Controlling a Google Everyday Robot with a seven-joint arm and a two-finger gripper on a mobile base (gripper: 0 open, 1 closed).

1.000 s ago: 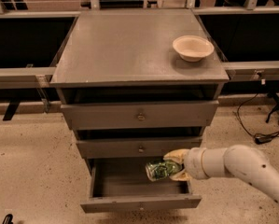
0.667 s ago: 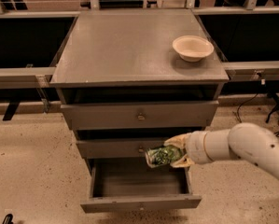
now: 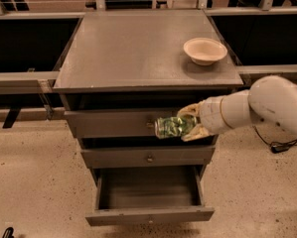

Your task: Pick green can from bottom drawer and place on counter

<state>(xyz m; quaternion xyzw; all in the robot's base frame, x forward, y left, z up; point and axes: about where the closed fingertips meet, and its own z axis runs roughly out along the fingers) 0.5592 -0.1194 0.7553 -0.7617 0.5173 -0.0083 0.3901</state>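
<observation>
The bottom drawer of a grey cabinet stands pulled open, the two shallower drawers above it shut. In front of the top drawer, the green can lies on its side in mid-air, silvery end to the left, pinched between the cream fingers of the end effector. It hangs below the level of the desk, where a cream bowl sits near the right edge. The white arm reaches in from the right.

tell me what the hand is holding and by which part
The hand holds the green can, lying sideways in front of the top drawer, gripped at its end nearest the arm.
</observation>
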